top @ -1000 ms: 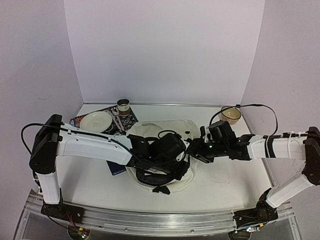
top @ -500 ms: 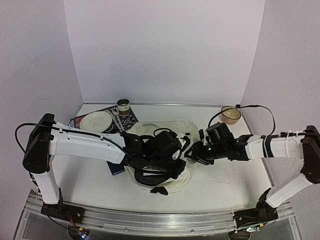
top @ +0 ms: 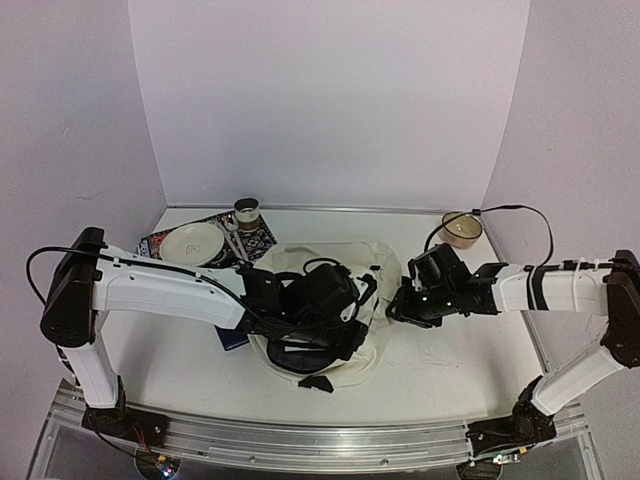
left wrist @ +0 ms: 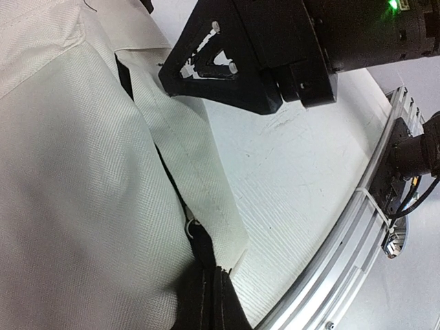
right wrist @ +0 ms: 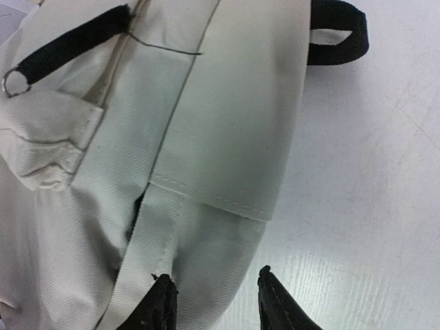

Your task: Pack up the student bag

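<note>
The cream student bag (top: 345, 262) lies in the middle of the table, with black straps at its near end. My left gripper (top: 335, 300) is over the bag. In the left wrist view it (left wrist: 210, 292) is shut on a black zipper pull strap (left wrist: 201, 244) that hangs from a metal ring on the cream fabric (left wrist: 75, 192). My right gripper (top: 397, 305) is at the bag's right edge. In the right wrist view it (right wrist: 214, 299) is open, its fingertips (right wrist: 163, 302) either side of the bag's rounded edge (right wrist: 206, 172). A black loop (right wrist: 337, 31) shows at the top.
A white plate (top: 193, 243) on a patterned mat (top: 257, 238) and a cup (top: 246, 212) stand at back left. A bowl (top: 462, 229) stands at back right. A dark blue flat thing (top: 232, 338) lies under the left arm. An aluminium rail (left wrist: 344, 234) runs along the near edge.
My right gripper has drawn back a little to the right, to the bag's edge. My left gripper has shifted slightly left with the pull, and the bag has moved a little with it.
</note>
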Controlling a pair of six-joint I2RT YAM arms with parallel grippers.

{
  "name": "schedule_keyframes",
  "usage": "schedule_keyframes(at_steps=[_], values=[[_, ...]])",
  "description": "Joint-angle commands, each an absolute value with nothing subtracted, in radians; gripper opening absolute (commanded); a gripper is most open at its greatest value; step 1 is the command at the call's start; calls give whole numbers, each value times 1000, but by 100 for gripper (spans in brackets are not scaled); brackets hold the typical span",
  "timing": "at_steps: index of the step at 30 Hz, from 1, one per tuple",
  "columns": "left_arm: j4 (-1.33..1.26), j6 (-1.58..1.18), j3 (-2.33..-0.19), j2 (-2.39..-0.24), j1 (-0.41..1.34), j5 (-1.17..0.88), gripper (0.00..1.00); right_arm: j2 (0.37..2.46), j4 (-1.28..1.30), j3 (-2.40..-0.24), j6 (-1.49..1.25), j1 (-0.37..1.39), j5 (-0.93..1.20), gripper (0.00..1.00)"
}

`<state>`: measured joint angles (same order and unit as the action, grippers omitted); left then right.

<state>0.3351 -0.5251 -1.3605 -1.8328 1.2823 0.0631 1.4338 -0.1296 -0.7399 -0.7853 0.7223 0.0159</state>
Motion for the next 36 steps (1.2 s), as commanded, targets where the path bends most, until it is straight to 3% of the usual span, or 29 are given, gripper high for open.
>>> schedule_keyframes(at_steps=[1, 13, 23, 30, 36], values=[[341, -535, -1357, -1782, 1282, 73, 1, 1388, -65, -759, -745, 720, -10, 43], [340, -535, -1372, -1810, 1281, 37, 12, 1293, -125, -712, -816, 744, 148, 50], [341, -540, -1352, -1819, 1280, 34, 9, 1324, -145, -713, -846, 789, 152, 54], [341, -537, -1356, -1832, 1280, 13, 0, 1371, -150, -740, -853, 817, 164, 60], [341, -528, -1337, -1784, 1281, 21, 0, 1428, -127, -749, -845, 818, 130, 59]])
